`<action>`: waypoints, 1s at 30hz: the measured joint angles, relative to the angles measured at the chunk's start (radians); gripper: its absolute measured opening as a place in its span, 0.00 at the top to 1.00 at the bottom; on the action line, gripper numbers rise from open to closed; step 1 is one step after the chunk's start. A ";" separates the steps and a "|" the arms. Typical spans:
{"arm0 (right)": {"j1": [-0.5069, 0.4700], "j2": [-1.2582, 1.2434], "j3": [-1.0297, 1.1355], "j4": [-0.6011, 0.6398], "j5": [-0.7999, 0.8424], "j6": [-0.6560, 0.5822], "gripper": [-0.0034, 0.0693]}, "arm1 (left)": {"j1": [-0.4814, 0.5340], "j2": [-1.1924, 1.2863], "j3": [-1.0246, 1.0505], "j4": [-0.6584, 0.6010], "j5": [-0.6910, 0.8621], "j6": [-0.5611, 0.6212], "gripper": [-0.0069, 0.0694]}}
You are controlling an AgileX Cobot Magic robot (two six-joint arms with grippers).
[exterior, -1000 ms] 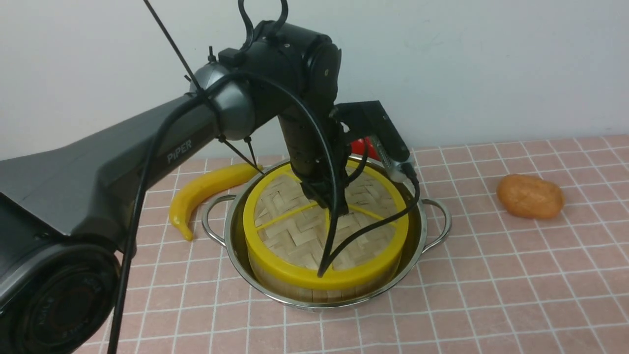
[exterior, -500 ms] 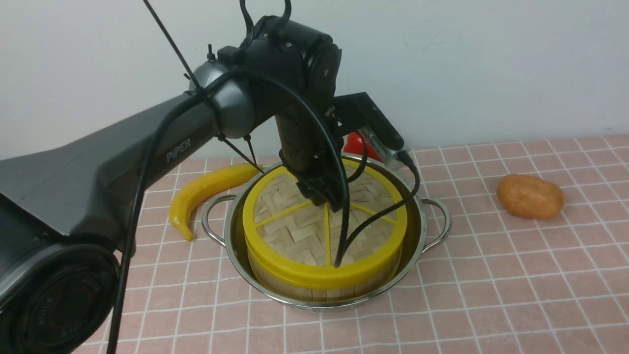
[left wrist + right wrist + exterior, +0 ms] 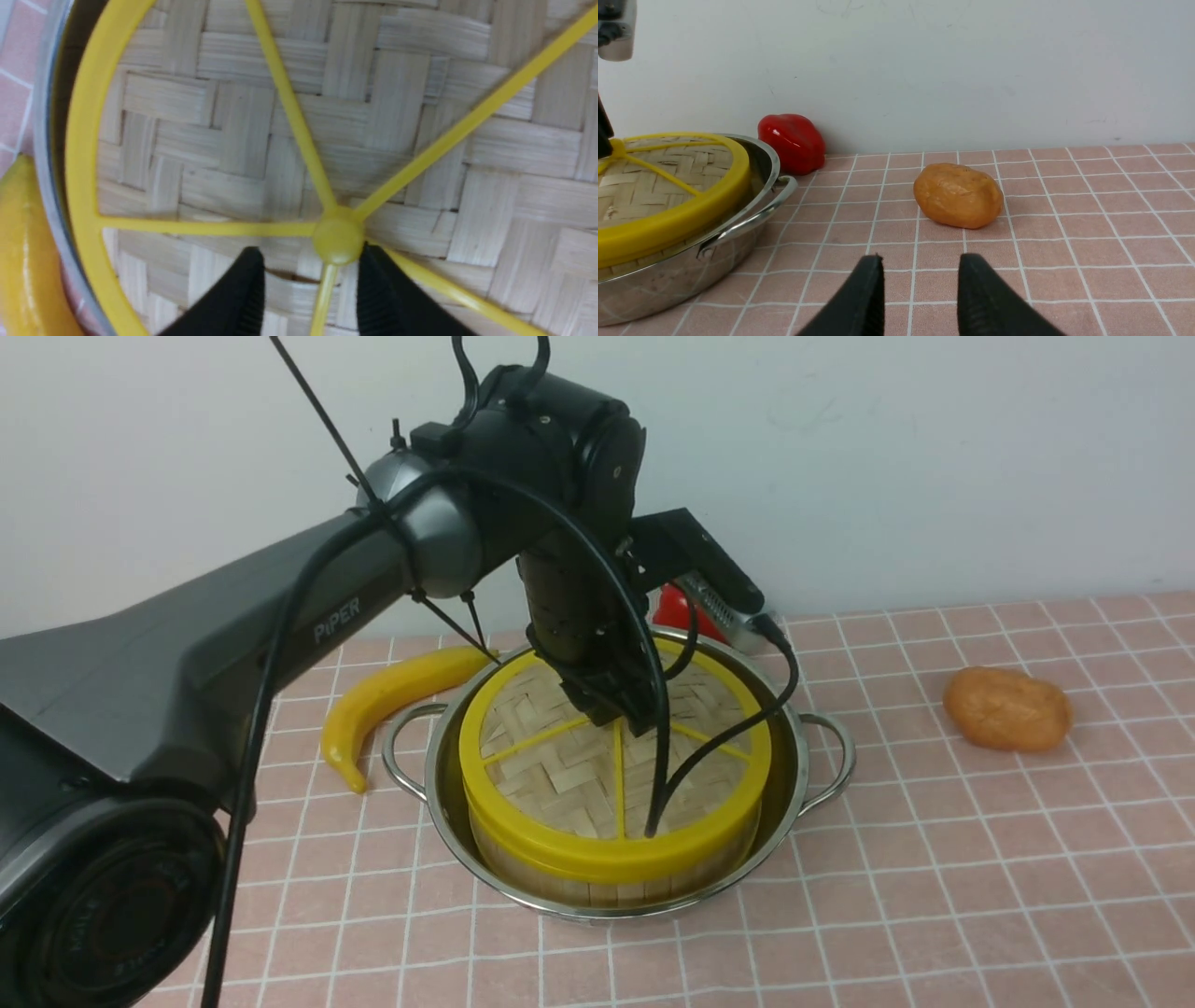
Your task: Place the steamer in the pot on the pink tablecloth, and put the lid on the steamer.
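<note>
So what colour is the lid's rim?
Yellow; the lid shows its rim best in the front view.

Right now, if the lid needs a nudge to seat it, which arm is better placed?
Left. Its tool hangs open right over the lid hub, above the pot. The right tool is open beside the pot, over the pink tablecloth.

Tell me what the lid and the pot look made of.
Lid: woven pale bamboo strips, matte, herringbone pattern; the smooth yellow rim and spokes look like plastic.
Pot: polished stainless steel, judging by its mirror-like wall and wire handles.
</note>
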 joint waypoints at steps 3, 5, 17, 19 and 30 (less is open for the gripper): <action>0.000 0.000 0.000 0.000 0.000 -0.001 0.62 | 0.004 -0.011 -0.001 0.012 -0.001 -0.013 0.46; 0.000 0.000 0.000 0.000 0.000 0.000 0.62 | 0.005 -0.025 -0.001 0.030 -0.001 -0.026 0.38; 0.000 0.000 0.000 0.000 0.000 0.000 0.62 | 0.013 -0.246 -0.001 0.142 -0.089 -0.190 0.66; 0.000 0.000 0.000 0.000 0.000 0.000 0.62 | 0.015 -0.271 -0.001 0.145 -0.105 -0.201 0.76; 0.000 0.000 0.000 0.000 0.000 0.000 0.62 | 0.017 -0.383 -0.004 0.146 -0.133 -0.242 0.94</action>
